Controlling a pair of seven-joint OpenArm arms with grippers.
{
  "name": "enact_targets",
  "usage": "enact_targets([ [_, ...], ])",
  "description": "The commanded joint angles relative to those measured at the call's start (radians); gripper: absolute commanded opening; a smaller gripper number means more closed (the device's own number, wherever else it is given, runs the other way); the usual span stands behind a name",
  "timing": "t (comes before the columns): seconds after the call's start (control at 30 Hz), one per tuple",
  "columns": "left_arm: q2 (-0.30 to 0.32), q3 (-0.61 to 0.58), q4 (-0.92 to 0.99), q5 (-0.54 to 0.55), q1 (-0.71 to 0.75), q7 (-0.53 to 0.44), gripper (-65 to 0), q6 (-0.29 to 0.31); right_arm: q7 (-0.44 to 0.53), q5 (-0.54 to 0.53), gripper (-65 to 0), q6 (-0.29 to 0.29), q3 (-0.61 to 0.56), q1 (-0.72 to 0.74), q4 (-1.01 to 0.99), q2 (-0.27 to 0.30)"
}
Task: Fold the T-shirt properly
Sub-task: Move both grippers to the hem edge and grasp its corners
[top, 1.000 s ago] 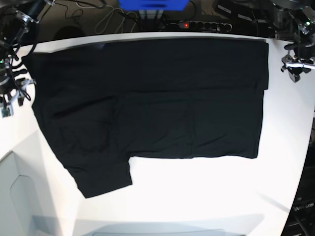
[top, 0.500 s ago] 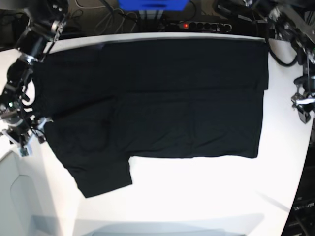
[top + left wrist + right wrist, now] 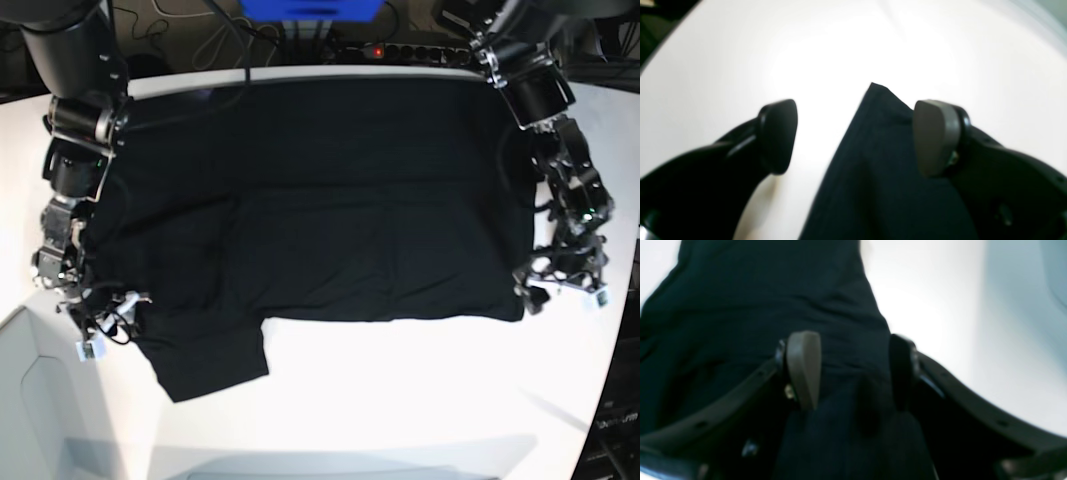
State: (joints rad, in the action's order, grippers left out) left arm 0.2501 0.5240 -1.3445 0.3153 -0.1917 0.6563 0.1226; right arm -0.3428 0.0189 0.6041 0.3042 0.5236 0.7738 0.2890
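T-shirt (image 3: pixel 330 220): black, lying flat over most of the white table (image 3: pixel 420 400), a sleeve sticking out toward the near-left edge. Left gripper (image 3: pixel 853 136) sits at the shirt's near-right corner, jaws spread wide, the corner of the cloth between them, neither pad pressing it. Right gripper (image 3: pixel 853 370) is low over the sleeve side at the left edge, jaws apart with dark fabric under and between them, not pinched.

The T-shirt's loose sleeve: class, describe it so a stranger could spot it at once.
Start at the white table, mostly covered by the black T-shirt. Follow the shirt's near edge toward the right gripper. The sleeve is the only flap jutting out past that straight edge.
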Motion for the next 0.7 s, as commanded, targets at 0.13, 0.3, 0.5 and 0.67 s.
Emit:
enact_targets([
  [0.13, 0.074, -0.155, 0.184, 0.009, -0.087, -0.181, -12.8, 0.002, 0.176, -0.012, -31.7, -0.112, 0.002, 0.036, -0.103, 0.028],
  [0.3, 0.081, -0.206, 0.388, 0.009, -0.193, -0.255, -12.8, 0.002, 0.271, -0.012, -31.7, -0.134, 0.002, 0.068, -0.239, 0.028],
  [0.5, 0.074, -0.207, 0.603, 0.009, -0.303, -0.316, -12.8, 0.002, 0.331, -0.012, -31.7, -0.134, 0.002, 0.065, -0.331, 0.02],
  [0.67, 0.081, -0.287, 0.742, 0.008, -0.374, -0.39, -12.8, 0.002, 0.33, -0.012, -32.2, -0.134, 0.0, 0.056, -0.331, 0.003],
])
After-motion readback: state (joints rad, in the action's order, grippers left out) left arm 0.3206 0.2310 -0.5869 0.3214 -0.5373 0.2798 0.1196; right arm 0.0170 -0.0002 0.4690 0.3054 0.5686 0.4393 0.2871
